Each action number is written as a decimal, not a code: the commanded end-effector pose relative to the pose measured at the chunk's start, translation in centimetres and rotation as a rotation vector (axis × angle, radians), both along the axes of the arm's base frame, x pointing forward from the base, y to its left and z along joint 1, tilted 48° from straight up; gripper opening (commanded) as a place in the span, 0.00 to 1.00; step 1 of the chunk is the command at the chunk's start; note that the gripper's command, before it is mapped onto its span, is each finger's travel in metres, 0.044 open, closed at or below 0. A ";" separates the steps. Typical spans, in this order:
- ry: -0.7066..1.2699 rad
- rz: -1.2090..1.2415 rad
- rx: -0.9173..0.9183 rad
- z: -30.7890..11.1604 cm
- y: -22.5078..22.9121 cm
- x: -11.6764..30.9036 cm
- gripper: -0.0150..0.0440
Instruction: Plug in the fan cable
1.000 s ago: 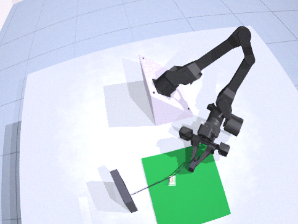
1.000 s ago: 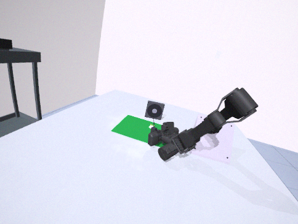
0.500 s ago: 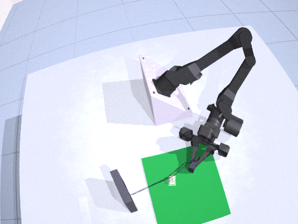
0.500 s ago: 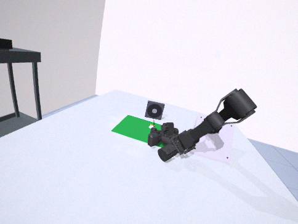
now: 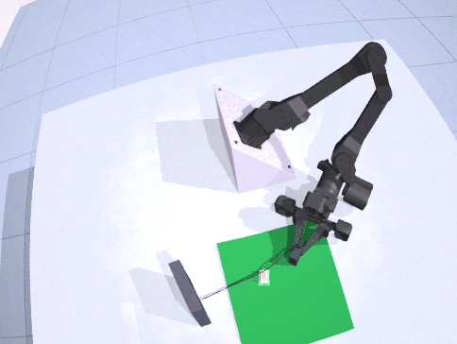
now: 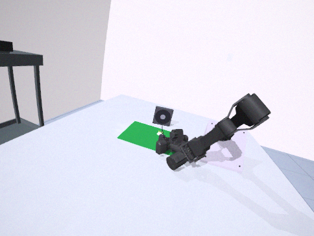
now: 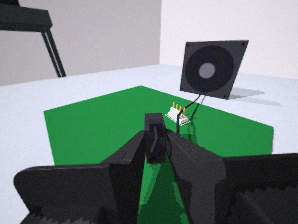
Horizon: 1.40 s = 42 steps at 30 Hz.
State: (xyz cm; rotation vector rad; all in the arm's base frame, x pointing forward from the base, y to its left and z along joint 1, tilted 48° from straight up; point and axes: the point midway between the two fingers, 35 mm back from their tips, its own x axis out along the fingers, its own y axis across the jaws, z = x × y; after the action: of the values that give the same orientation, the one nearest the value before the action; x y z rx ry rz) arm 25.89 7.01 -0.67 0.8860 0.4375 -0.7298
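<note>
My gripper (image 5: 300, 248) (image 7: 154, 133) is shut on the fan's black plug (image 5: 295, 255) (image 7: 154, 125), which it holds above the green board (image 5: 321, 302) (image 6: 136, 133) (image 7: 85, 120). The white four-pin header (image 5: 263, 277) (image 6: 159, 133) (image 7: 178, 116) stands on the board with its yellow pins up, apart from the plug; in the wrist view it is ahead and a little right. The dark square fan (image 5: 189, 293) (image 6: 163, 116) (image 7: 207, 70) stands upright beyond the board. Its thin cable (image 5: 217, 292) (image 7: 190, 103) runs over the board, near the header, to the plug. The plug's openings are hidden.
A pale pink slanted panel (image 5: 250, 167) (image 6: 212, 129) with small dark holes stands at the arm's base. A dark table (image 6: 24, 59) (image 7: 25, 20) stands off to the side, well away from the board.
</note>
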 end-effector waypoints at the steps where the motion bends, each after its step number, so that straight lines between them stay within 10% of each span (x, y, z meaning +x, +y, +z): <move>1: 0.002 0.002 -0.001 0.0 0.0 0.0 0.25; 19: 0.002 0.002 -0.001 0.0 0.0 0.0 0.25; 25: 0.000 0.000 0.000 0.0 0.0 0.0 0.49; 42: 0.000 0.000 0.000 0.0 0.0 0.0 0.49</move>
State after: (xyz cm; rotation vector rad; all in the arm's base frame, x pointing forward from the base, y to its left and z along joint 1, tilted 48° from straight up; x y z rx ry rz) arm 25.89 7.00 -0.67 0.8860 0.4375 -0.7298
